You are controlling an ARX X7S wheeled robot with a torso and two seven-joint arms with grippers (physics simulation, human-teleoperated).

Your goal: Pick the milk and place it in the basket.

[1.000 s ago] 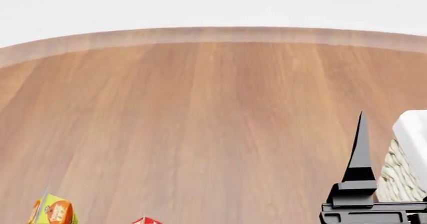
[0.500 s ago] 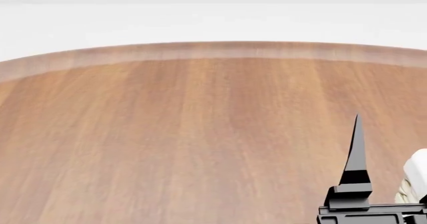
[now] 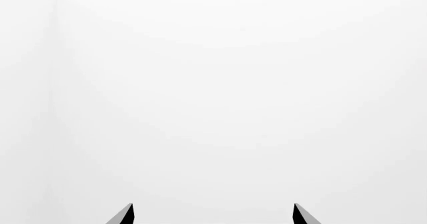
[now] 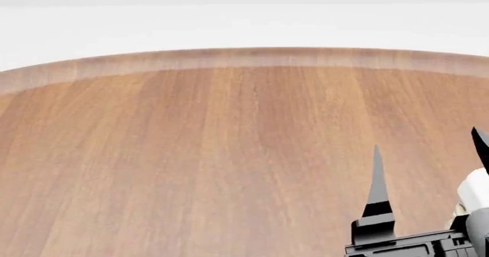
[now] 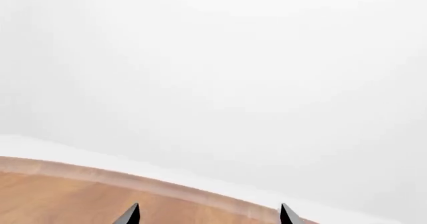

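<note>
Right end effector (image 4: 428,171) spread wide — basket (image 4: 475,195) corner just beside

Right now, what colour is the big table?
Warm brown wood-grain; the table shows best in the head view.

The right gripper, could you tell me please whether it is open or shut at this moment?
Open. The right gripper shows two black fingertips set well apart over the table, with nothing between them.
</note>
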